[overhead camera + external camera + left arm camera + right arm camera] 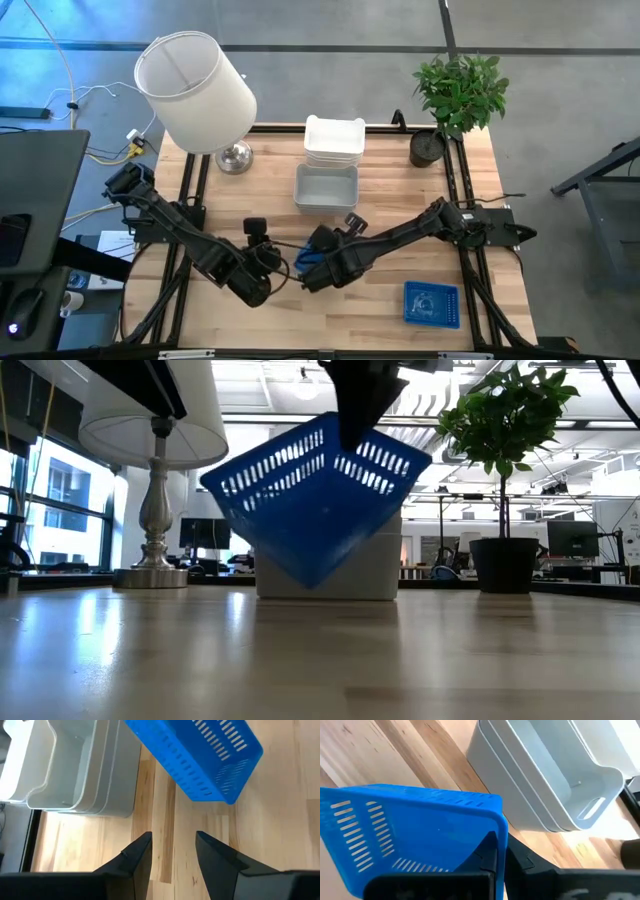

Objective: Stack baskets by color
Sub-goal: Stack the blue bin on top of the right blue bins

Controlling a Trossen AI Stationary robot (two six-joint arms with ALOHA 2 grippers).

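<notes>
Your right gripper (495, 862) pinches the blue basket (315, 495) aloft, tilted, mid-bench; your left gripper (172, 852) waits spread, empty. Next, carry it onto the other blue basket (431, 303) near the bench's front right corner.

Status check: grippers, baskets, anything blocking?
Right gripper shut on blue basket, lifted, tilted. Left gripper open, empty. Grey stack nearby; nothing blocking.
</notes>
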